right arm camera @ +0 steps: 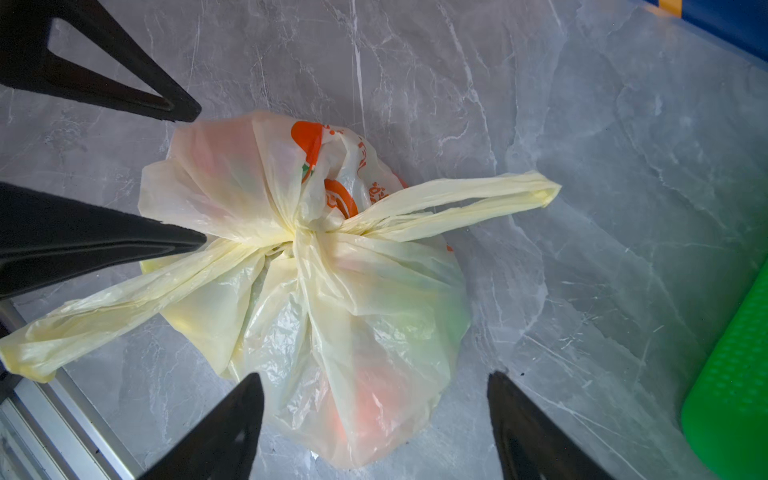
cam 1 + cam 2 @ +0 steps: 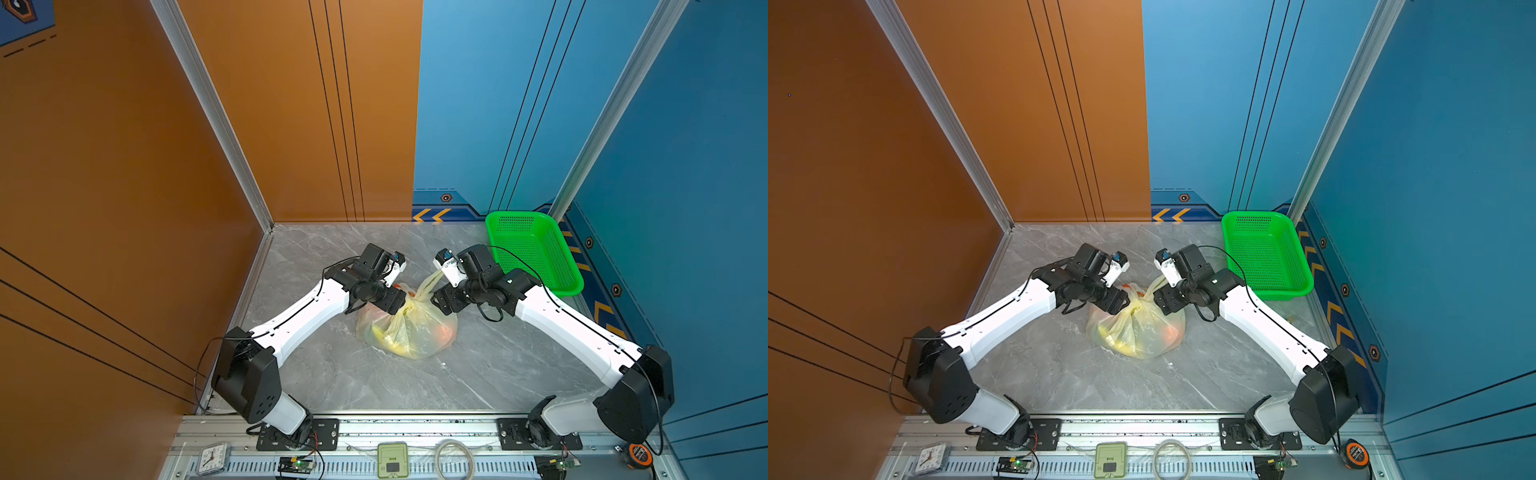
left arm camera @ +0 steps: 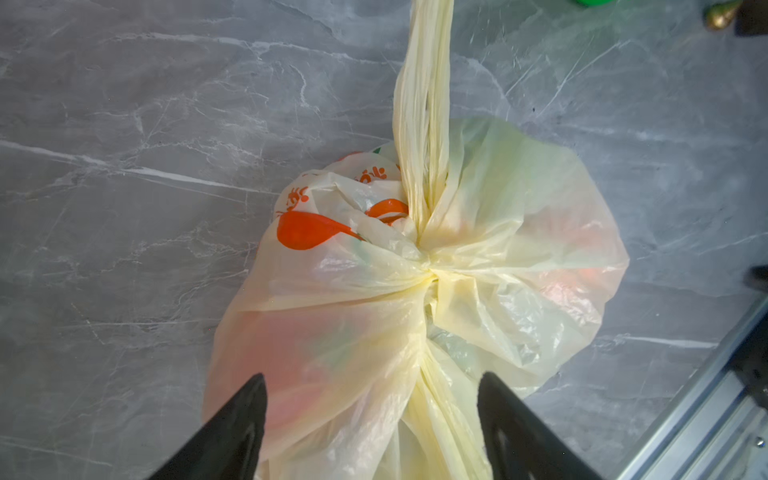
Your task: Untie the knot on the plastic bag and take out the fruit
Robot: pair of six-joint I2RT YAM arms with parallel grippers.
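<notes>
Plastic bag point(image 2: 409, 332) sits in the middle of the desk point(image 2: 332, 382) between the two arms. The fruit point(image 2: 444, 332) shows only as orange and yellow blurs through the film.

Nearest the robot's base, one handle strip point(image 1: 124, 299) droops over the bag's near side. The left gripper point(image 3: 372, 376) hangs over it with jaws apart, and the strip runs between them unpinched. Just past it, the knot point(image 3: 428, 266) sits tight on top of the bag. A second strip point(image 1: 457, 199) sticks out from the knot toward the far right, free in the air. The right gripper point(image 1: 374, 374) is above the bag, jaws apart and holding nothing. Farthest back, in the right corner, stands a green basket point(image 2: 557, 253).

Together the strips make one long line through the knot, running near-left to far-right. Pulling both ends along that line would likely tighten the tie. It looks better to clamp one strip close to the knot, hold it steady, and draw the other back through the crossing. That should go slowly, since thin film tears and the loaded bag may roll.
</notes>
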